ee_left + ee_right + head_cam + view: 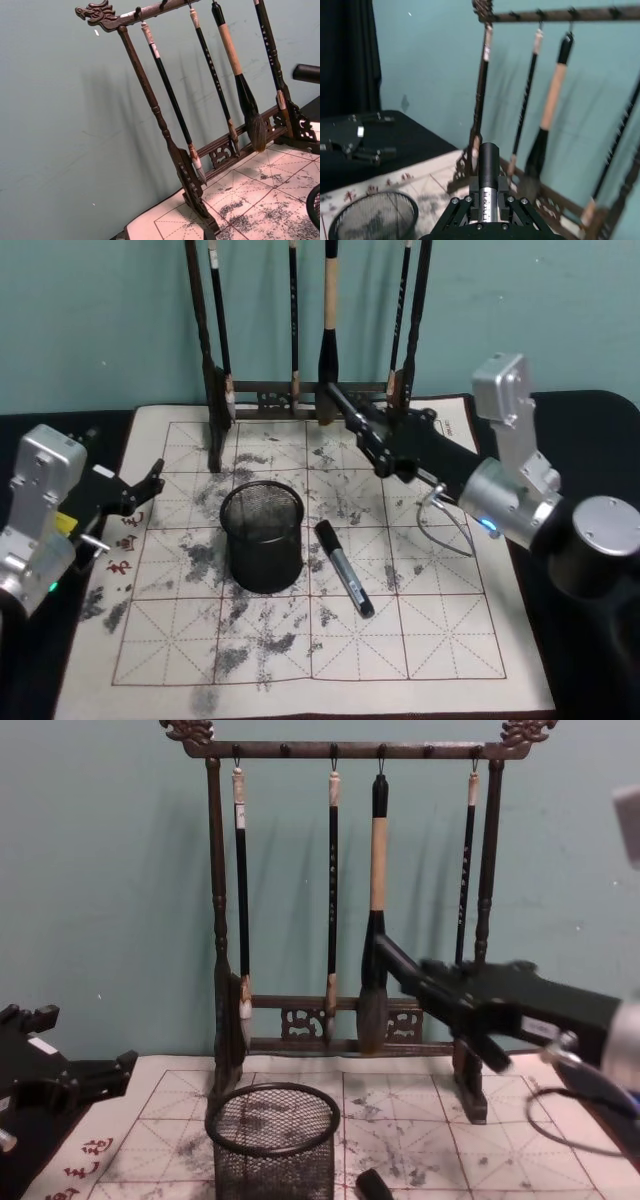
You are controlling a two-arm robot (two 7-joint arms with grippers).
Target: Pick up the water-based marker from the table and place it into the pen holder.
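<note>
The marker (488, 162) is clamped in the right gripper (378, 445). The jaws are closed on its silver barrel, it sits straight between them, and its black capped end sticks out past the fingertips. It hangs clear of the table (440, 640), behind the pen holder (265, 565) and to its right, just in front of the brush rack (215, 920). The marker's free end points up toward the rack, not down at the holder's mouth.

I read this as the carry step: the pen is gripped and lifted, and the drop is not yet made. Next I'd bring the gripper from behind and right of the holder to directly above its round rim. Then I'd tilt the wrist so one end of the marker faces down into the opening, lower it, and part the jaws. The mesh cup looks light, so a knock on the rim could shove or tip it. I'd want the pen well centred before descending.

A second marker (345, 568) lies flat on the table just right of the holder, near its base but apart from it.

The left gripper (140, 492) idles well left of the holder, with its jaws apart and nothing between them.
</note>
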